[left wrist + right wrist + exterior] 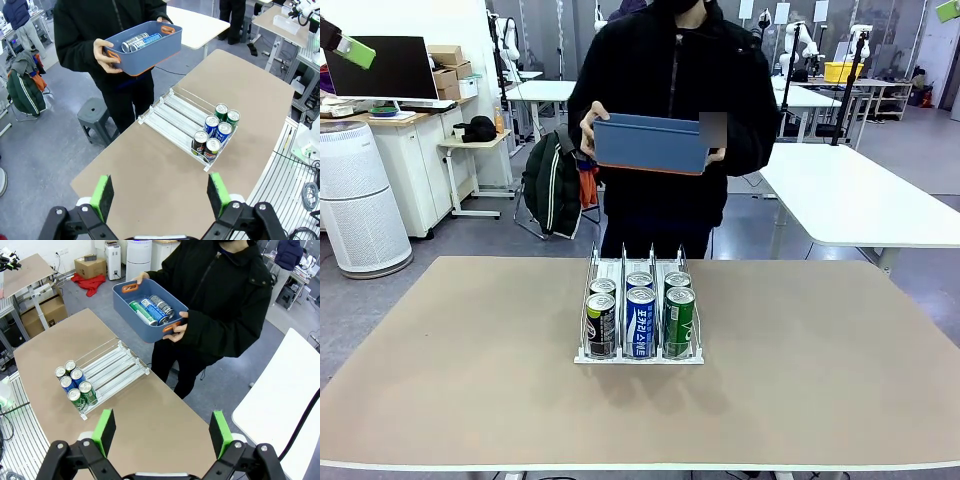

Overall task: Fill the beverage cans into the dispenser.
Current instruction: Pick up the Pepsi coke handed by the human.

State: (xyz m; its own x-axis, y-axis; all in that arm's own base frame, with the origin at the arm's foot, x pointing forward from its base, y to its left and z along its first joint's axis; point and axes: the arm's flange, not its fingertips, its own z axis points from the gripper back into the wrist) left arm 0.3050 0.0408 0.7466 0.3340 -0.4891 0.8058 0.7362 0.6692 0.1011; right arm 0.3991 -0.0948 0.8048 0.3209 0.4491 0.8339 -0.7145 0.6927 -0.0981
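Both empty and spread wide, left tool (160,184) and right tool (162,426) hang above the desk (470,360). Six beverage cans (640,318) stand mid-desk at the near end of the dispenser (175,116). Filling looks half done; likely next: fetch more from the person's far blue bin (650,145).

Tan table (470,380) across lower frame. Blue bin (650,143) upper centre, against person in black jacket (740,90). White air purifier (355,200) mid left, monitor (390,68) upper left, green-black backpack (552,190) left of centre, white table (860,195) right.
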